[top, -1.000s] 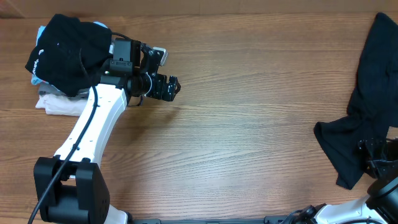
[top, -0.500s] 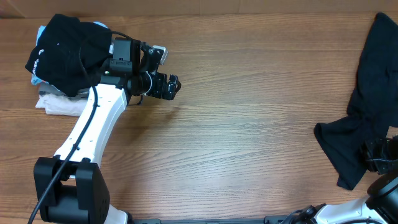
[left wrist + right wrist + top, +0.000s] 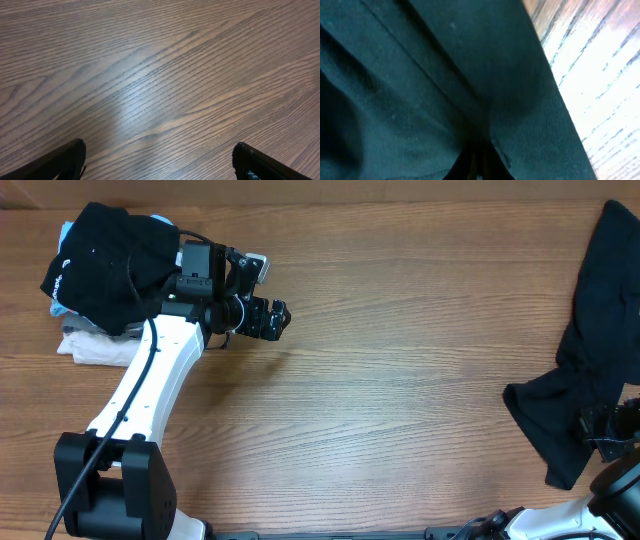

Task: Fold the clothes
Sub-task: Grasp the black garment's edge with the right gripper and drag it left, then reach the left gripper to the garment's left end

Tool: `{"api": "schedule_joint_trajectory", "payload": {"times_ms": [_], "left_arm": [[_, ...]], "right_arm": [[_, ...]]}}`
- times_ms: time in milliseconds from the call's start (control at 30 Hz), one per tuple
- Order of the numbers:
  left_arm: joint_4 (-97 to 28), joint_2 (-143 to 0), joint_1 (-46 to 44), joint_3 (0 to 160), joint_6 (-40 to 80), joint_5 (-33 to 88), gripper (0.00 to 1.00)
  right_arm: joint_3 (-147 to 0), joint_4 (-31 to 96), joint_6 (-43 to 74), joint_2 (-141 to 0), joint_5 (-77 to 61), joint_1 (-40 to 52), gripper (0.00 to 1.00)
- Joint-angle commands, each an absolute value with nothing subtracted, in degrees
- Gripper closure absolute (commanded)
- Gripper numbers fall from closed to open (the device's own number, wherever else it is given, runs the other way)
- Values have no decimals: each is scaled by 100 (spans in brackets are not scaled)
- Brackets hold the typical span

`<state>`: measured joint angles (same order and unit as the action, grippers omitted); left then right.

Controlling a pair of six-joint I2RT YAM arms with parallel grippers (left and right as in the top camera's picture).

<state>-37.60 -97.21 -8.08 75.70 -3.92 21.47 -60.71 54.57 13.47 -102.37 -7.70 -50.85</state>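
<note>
— Overhead?
— The shirt (image 3: 600, 330) lies at the table's (image 3: 400, 380) 3 o'clock edge, long axis 12 to 6. The right claw (image 3: 607, 430) is on its 6 o'clock end; the left claw (image 3: 272, 320) is well apart, at 10.
— Left wrist?
— Jaws wide, only table below.
— Right wrist?
— Pinched closed on a shirt hem.

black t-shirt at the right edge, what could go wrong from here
The right gripper is shut on just a small fold of the black t-shirt, so it may slip out when pulled. The left gripper hangs open far across the table, so a one-armed pull could bunch the shirt.
</note>
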Motion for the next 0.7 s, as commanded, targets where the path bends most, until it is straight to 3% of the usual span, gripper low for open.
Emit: {"api": "schedule_joint_trajectory", "payload": {"times_ms": [0, 333, 667], "left_arm": [[-3721, -9719, -840, 7699, -366, 2246, 5], [-3699, -9714, -827, 7714, -357, 2255, 9], [-4130, -9695, -825, 8366, -276, 2250, 7]], "right_arm": [[-6639, 5749, 1345, -10092, -788, -5059, 96], [-7588, 6445, 373, -9701, -2926, -4744, 96], [-7588, 6460, 189, -9338, -2969, -2473, 96]]}}
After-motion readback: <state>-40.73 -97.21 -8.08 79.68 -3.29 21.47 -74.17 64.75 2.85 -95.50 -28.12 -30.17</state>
